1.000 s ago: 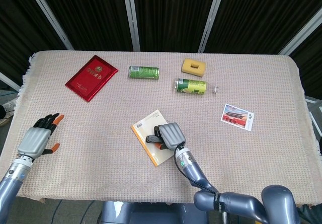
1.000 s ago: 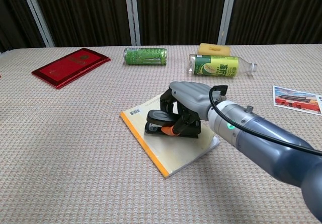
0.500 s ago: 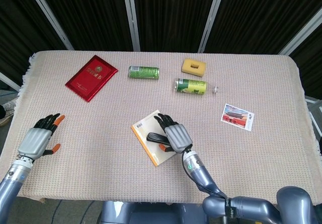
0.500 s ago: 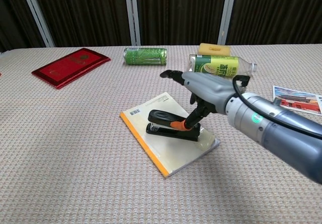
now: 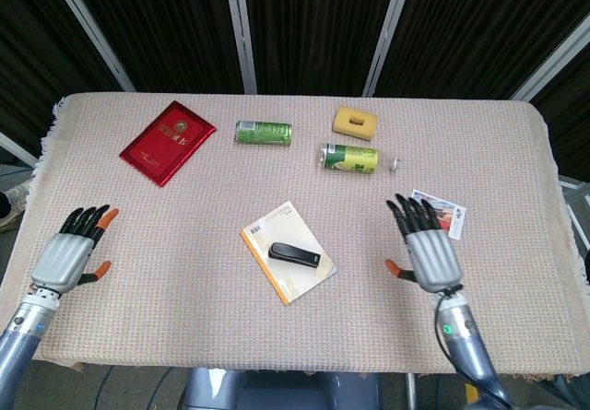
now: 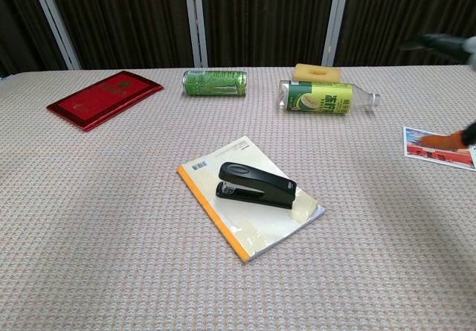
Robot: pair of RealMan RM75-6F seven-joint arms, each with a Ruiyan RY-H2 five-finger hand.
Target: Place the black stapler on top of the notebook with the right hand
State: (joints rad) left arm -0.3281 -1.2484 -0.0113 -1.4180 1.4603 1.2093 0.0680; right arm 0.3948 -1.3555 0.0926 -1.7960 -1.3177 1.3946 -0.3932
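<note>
we see the black stapler [image 5: 295, 255] lying flat on the notebook [image 5: 288, 251]; the right hand [image 5: 429, 249] hovers well apart, fingers spread, holding nothing; the left hand [image 5: 69, 255] likewise spread.

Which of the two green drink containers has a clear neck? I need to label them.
The green-labelled bottle lying beside the yellow sponge: clear plastic neck pointing right. The green can further left is all metal.
</note>
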